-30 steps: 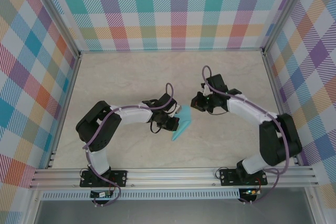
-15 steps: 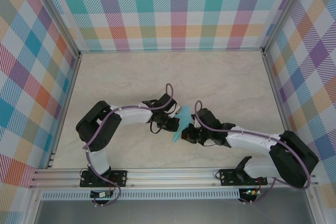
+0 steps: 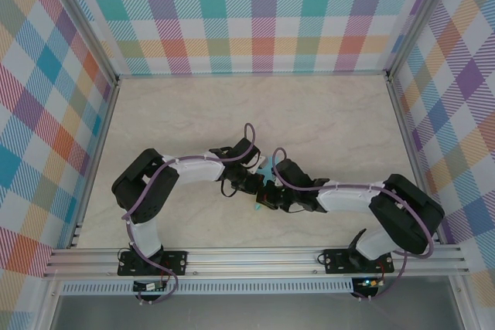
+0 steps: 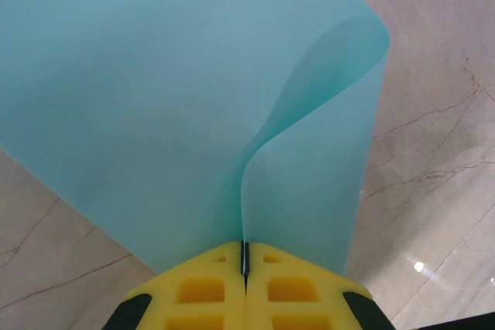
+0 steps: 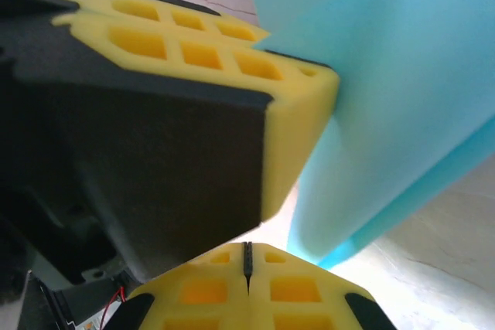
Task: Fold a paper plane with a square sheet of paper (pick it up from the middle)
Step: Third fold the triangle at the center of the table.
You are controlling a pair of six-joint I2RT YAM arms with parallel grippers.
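The square sheet of paper is teal and folded, with one layer curling up off the other. My left gripper is shut on its near edge, and the paper runs into the slit between the yellow pads. In the top view the paper peeks out beside the left gripper at mid-table, mostly hidden by both wrists. My right gripper is shut on nothing, just below the left gripper's yellow fingers and beside the hanging paper. From above, the right gripper sits close against the left one. Whether the fold forms a paper plane I cannot tell.
The marble-patterned table is walled by checked panels on three sides. An aluminium rail with both arm bases runs along the near edge.
The right arm has swung from the far right of the paper round to its near side and now sits tight by the left gripper. The left arm and the paper stay put.
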